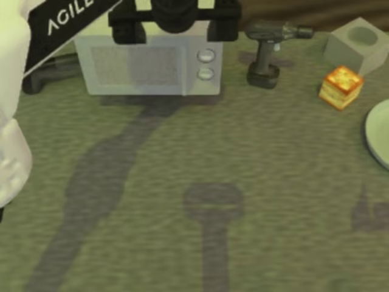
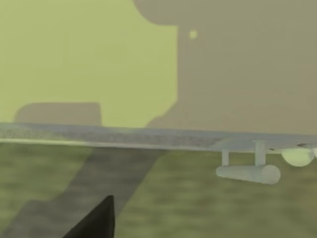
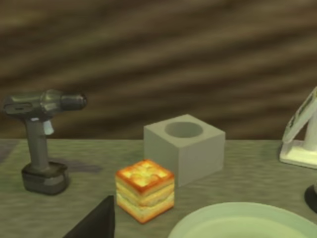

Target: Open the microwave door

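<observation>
Cream-white microwave (image 1: 149, 70) sat shut, door (image 1: 137, 67) flush; my left gripper (image 1: 175, 18) hovered above it, finger spread I couldn't tell. I reckoned hooking the handle (image 2: 247, 173) squarely mattered.

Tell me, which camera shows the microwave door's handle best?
The left wrist view: the handle shows close up as a pale bar on two posts, standing off the microwave door. The top view shows only the door's mesh front; the right wrist view shows neither.

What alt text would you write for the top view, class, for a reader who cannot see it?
A cream microwave with its door shut stands at the table's far edge, the left arm's gripper above it. To its right: a drill, a grey cube, an orange block.
</observation>
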